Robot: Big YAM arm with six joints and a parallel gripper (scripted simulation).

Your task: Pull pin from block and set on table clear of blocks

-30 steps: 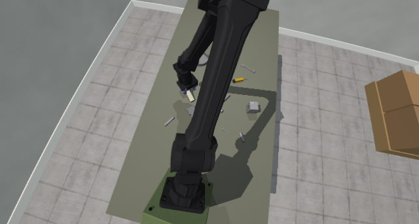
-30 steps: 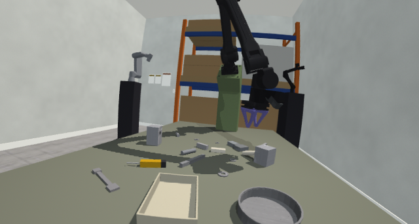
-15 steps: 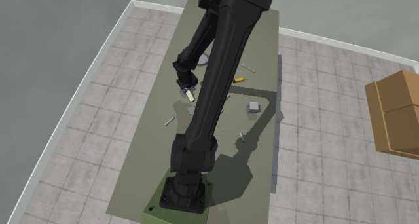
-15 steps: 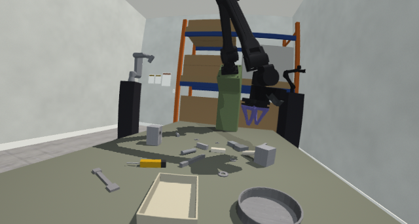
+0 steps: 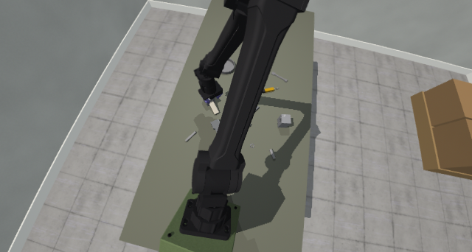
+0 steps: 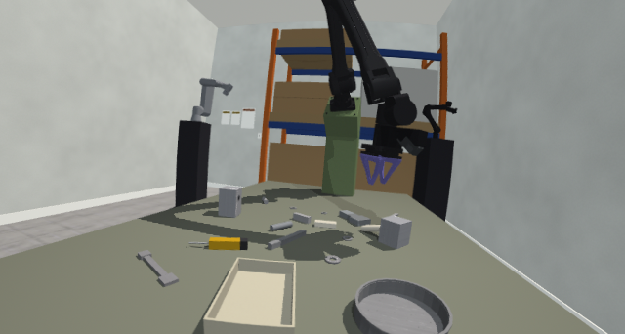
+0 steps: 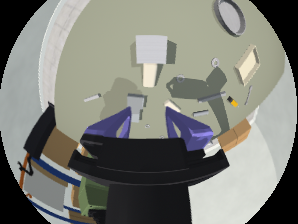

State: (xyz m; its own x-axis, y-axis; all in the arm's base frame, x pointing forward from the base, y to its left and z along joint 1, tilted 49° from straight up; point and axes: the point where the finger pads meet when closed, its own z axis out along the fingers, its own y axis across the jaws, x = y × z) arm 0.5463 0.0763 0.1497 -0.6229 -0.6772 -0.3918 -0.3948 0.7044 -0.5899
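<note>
A grey block point(image 6: 396, 231) point(image 7: 152, 48) stands on the table point(image 5: 166, 160) point(image 6: 88, 285). A cream pin point(image 5: 214, 107) point(image 6: 371, 227) point(image 7: 150, 75) sticks sideways out of it. My gripper point(image 5: 209, 99) point(image 6: 381, 172) point(image 7: 148, 110) hangs well above the table, back from the block on the pin's side, and touches neither. Its purple fingers are half open and hold nothing. In the top view the gripper and arm hide the block itself.
A second grey block point(image 5: 285, 120) point(image 6: 229, 201) stands apart. A cream tray point(image 6: 215, 302), a round grey dish point(image 6: 402, 307) point(image 5: 229, 65), a yellow-handled tool point(image 6: 226, 243) point(image 5: 270, 89), a loose cream peg point(image 6: 325, 223) and several grey bars point(image 5: 190, 136) point(image 6: 157, 268) lie around.
</note>
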